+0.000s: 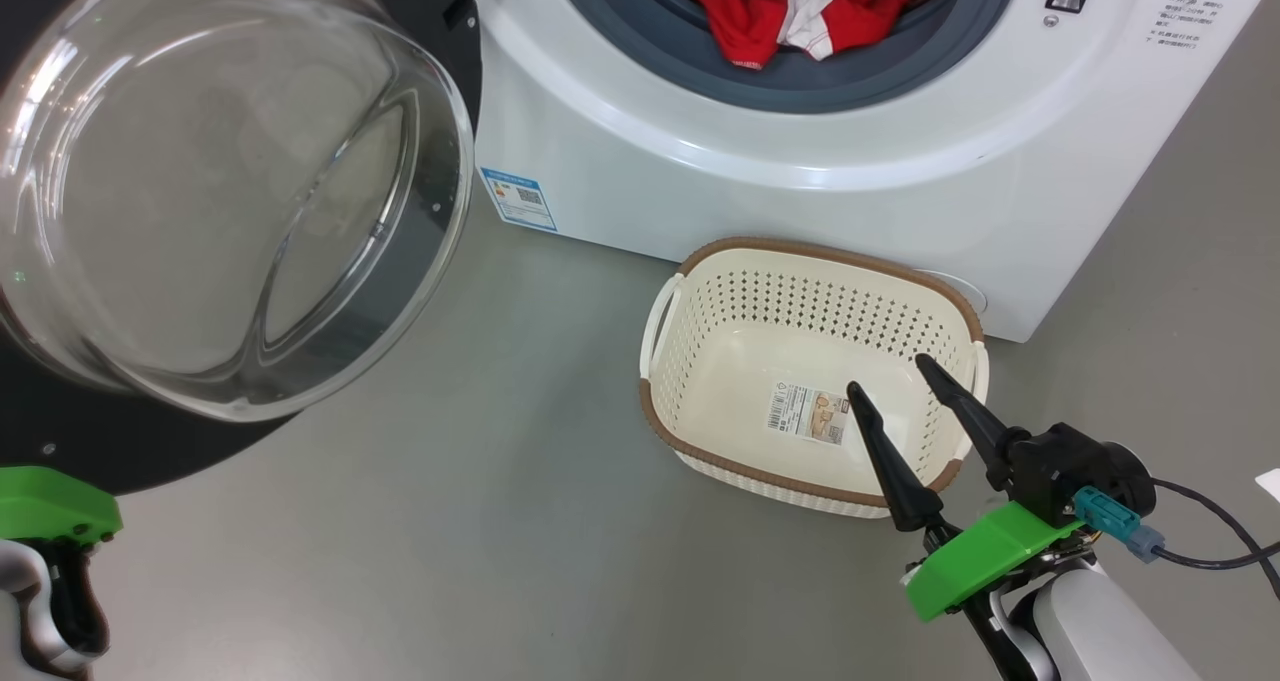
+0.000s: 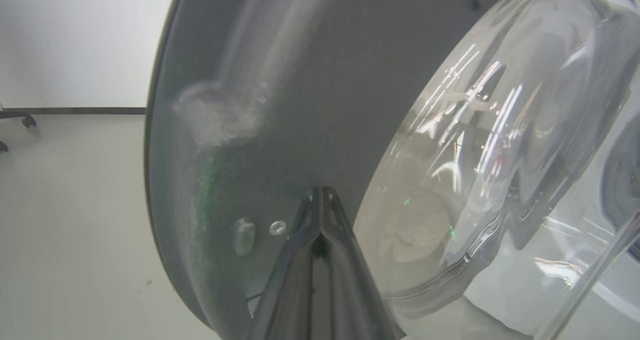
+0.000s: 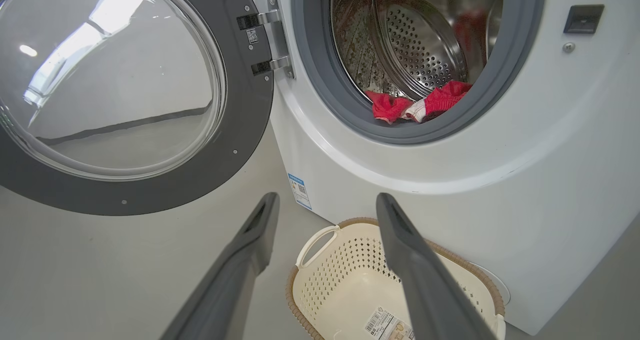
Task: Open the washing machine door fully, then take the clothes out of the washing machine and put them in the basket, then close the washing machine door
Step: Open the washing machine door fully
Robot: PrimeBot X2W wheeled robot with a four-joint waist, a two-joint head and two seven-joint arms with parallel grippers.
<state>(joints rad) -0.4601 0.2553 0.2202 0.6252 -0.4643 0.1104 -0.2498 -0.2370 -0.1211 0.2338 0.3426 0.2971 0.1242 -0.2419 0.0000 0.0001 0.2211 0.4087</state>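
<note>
The washing machine door point(image 1: 200, 191) hangs swung wide open at the left, its glass bowl bulging toward me; it also appears as the washing machine door point(image 3: 120, 90) and close up as the door point(image 2: 250, 105). Red clothes point(image 1: 800, 6) with white trim lie in the mouth of the white washing machine point(image 1: 760, 151), over the grey ring; the clothes point(image 3: 420, 105) sit low in the steel drum. The cream basket point(image 1: 700, 301) stands empty on the floor before the machine, also seen as the basket point(image 3: 320, 280). My right gripper point(image 1: 890, 373) hovers open above the basket; right gripper point(image 3: 327, 202). My left gripper point(image 2: 320, 192) is shut, tips against the door's dark inner rim.
Grey floor point(image 1: 480, 481) spreads between the door and the basket. A blue label point(image 1: 518, 199) marks the machine's lower left corner. A cable point(image 1: 1210, 541) trails from my right wrist. A white wall and chair casters point(image 2: 20, 123) lie beyond the door.
</note>
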